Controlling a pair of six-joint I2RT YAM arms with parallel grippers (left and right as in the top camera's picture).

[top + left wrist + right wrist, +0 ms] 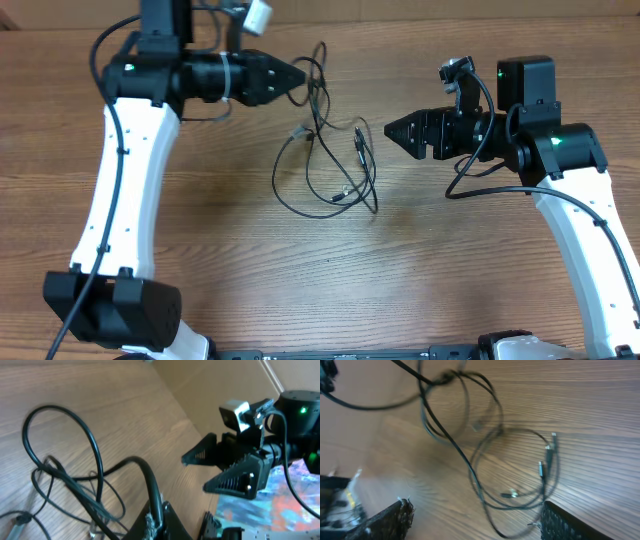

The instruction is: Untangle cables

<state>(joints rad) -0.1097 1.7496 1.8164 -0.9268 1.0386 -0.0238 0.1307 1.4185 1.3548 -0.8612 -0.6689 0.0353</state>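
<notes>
The cables (327, 142) are several thin black cords with silver-tipped plugs, looped together on the wooden table between my arms. They also show in the left wrist view (96, 458) and in the right wrist view (474, 474). My left gripper (300, 75) is at the top of the bunch, shut on one cable, which runs up out of its fingertips (159, 516). My right gripper (390, 129) is just right of the bunch, apart from it. Its fingers (475, 515) are wide open and empty, pointing at the cables. It also shows in the left wrist view (194, 474).
The wooden table (220, 260) extends in front of the cables. Its far edge runs along the top of the overhead view. A colourful mat (292, 492) lies beyond the right arm. Both white arm links flank the work area.
</notes>
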